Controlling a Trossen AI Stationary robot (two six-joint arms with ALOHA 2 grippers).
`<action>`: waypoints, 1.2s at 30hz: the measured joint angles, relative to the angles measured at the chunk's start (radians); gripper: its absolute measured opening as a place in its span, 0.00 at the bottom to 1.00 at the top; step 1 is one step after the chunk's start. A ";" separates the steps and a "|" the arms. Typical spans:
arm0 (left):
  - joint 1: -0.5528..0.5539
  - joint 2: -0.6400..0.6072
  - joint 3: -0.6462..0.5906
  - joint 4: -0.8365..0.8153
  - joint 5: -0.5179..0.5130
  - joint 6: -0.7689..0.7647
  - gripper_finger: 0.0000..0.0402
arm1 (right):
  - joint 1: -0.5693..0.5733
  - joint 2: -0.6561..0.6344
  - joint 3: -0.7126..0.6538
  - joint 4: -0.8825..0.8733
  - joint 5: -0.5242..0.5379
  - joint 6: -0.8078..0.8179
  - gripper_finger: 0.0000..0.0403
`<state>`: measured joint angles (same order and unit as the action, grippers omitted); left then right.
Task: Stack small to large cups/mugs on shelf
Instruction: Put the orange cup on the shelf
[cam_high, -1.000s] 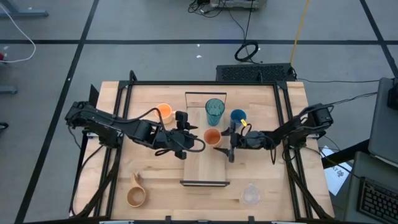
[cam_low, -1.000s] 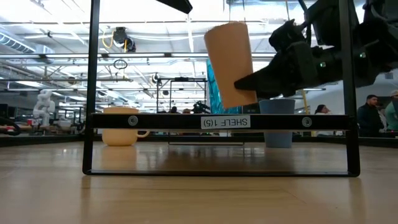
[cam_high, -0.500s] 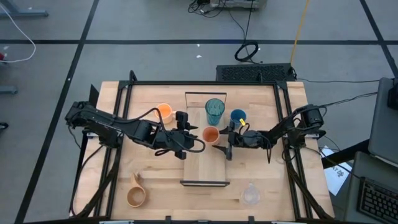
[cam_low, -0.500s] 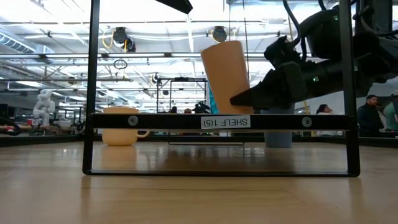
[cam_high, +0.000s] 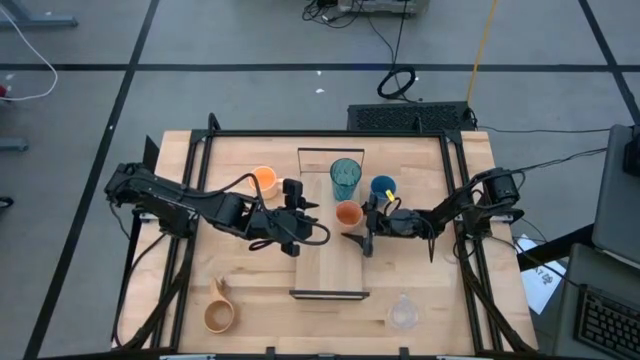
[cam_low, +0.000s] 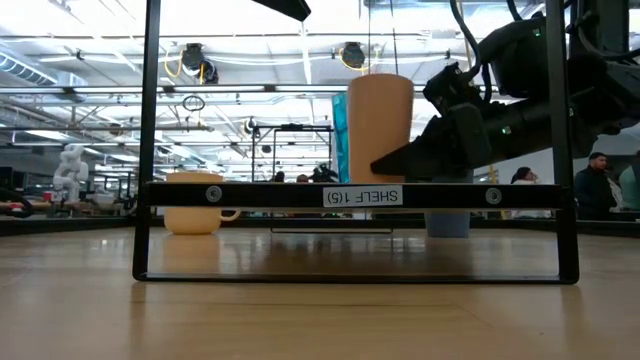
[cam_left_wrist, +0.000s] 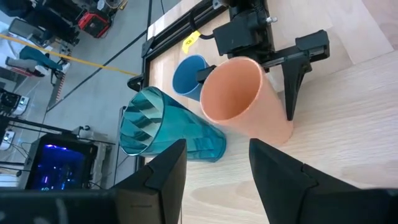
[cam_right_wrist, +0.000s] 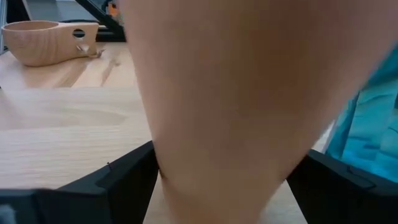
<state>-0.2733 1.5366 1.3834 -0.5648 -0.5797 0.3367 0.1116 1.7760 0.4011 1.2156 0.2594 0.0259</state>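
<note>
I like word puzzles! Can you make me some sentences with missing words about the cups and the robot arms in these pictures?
1. The small orange cup stands upright on the long light-wood ____, next to the tall teal tumbler.
2. The right gripper, by the orange cup, has its fingers ____.
3. The tan wooden mug has a ____ sticking out of its side.
4. The cup beside the tumbler, off the board, is coloured ____.

Missing words: shelf; open; handle; blue
</note>
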 joint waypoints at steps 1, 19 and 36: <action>0.000 0.000 0.000 0.000 0.000 0.000 0.44 | 0.000 0.000 0.000 0.000 -0.001 0.000 0.80; 0.000 0.000 0.000 -0.002 -0.001 -0.007 0.44 | 0.000 -0.019 0.000 -0.008 -0.003 0.027 0.86; -0.002 0.000 0.000 -0.009 -0.001 -0.018 0.44 | 0.013 -0.228 0.000 -0.287 -0.004 0.090 0.86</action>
<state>-0.2749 1.5368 1.3834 -0.5735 -0.5808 0.3191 0.1243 1.5481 0.4015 0.9284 0.2558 0.1157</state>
